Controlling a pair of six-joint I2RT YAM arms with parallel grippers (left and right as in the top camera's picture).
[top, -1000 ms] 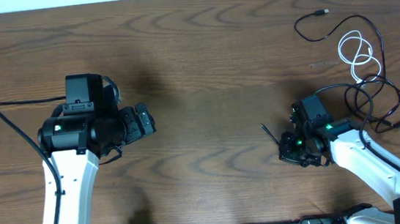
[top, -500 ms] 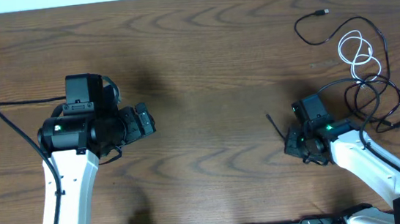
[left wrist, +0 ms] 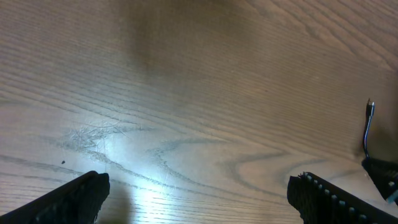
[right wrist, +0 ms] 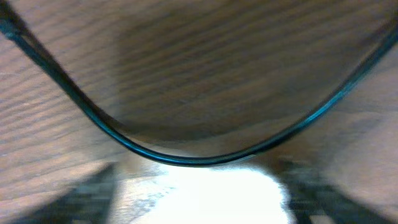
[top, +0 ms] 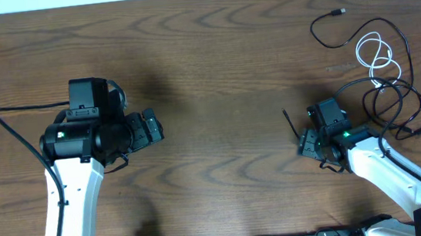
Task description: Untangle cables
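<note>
At the right of the bench (top: pixel 211 48), we record the right hand (top: pixel 310 142) as shifted slightly toward the tangle of cables (top: pixel 390 93) in the last second. The free end (top: pixel 289 123) of one black cable (right wrist: pixel 186 158) has come along with it, so we judge untangling barely begun. Its blurred fingers (right wrist: pixel 87 196) stand apart, that cable sagging across the gap, contact unclear; the left hand (left wrist: pixel 196 190) is wide apart, empty, far from the cables.

I am finding wide room over the desk (top: pixel 211 48) across its middle and far edge; the tangled cables (top: pixel 394 89) are crowding the far right corner, one black loop (right wrist: pixel 186 158) lying just ahead of my right gripper (right wrist: pixel 196 190)
</note>
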